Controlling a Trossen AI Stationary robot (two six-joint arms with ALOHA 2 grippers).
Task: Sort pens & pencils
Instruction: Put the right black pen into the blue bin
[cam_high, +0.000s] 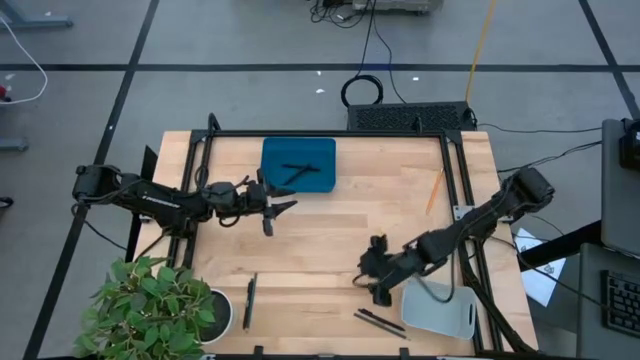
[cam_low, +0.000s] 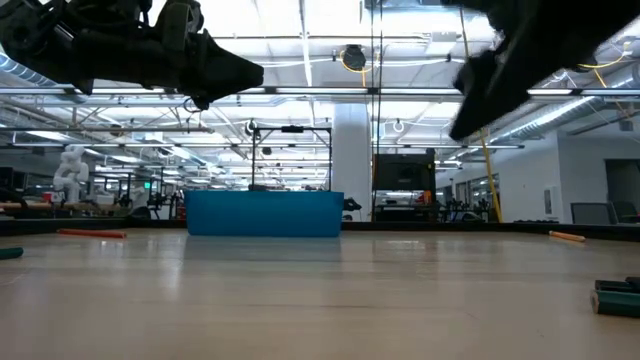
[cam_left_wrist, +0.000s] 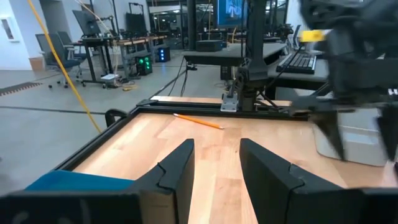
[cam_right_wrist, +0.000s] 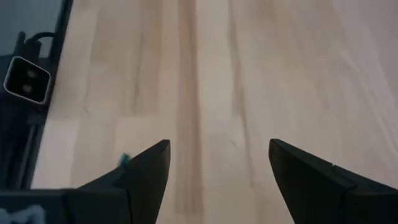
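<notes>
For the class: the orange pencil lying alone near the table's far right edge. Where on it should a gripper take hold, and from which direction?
Probably at mid-length, coming straight down from above. The orange pencil lies flat on the wooden table, with bare wood on both long sides, so fingers can straddle it across its thin width. It lies at a slant, so the wrist should turn to match. The right gripper, open and empty, is the nearer.

We see even overhead light on tabletop (cam_high: 330, 240), shadows soft and faint. Low view: ceiling strip lights (cam_low: 300, 40) glare bright, arms mere dark silhouettes, near tabletop blurred. Left wrist view: other arm (cam_left_wrist: 354, 68) smeared out of focus. Right wrist view: wood grain soft.
</notes>
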